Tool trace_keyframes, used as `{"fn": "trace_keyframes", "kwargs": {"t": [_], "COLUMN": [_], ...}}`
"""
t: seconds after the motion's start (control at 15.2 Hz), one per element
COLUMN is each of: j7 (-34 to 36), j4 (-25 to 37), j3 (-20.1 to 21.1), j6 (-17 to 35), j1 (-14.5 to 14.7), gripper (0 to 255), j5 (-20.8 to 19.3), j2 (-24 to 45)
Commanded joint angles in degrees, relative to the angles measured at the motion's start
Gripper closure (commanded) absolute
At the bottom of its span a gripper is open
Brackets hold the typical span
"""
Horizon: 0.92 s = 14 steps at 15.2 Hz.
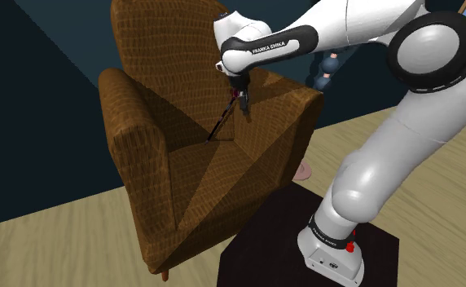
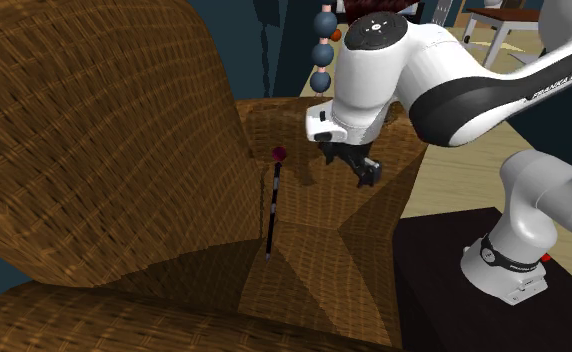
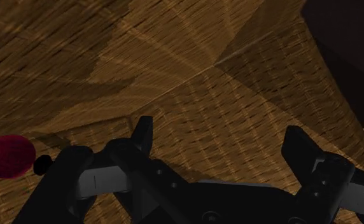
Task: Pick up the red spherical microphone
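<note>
The red ball microphone [image 2: 274,205] leans in the brown armchair [image 2: 94,150], its thin black stick pointing up from the seat. The gripper [image 2: 360,168] hangs beside it, fingers [image 3: 142,133] wide apart and holding nothing. The red ball [image 3: 7,157] sits outside them, off to one side, so the gripper likely must slide over

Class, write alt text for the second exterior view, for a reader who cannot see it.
A thin black microphone with a dark red ball head leans against a brown woven armchair. The white arm holds its black pincer beside the head, not touching.
</note>
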Motion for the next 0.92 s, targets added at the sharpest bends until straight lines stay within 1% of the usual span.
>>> {"fn": "trace_keyframes", "kwargs": {"t": [0.0,0.86], "j7": [-3.76,-23.52], "j4": [3.31,23.45], "j3": [-0.10,0.98], "j6": [1.08,5.75], "j1": [0.16,1.62], "gripper": [0,0], "j5": [-2.30,-17.91], "j2": [5.41,34.56]}}
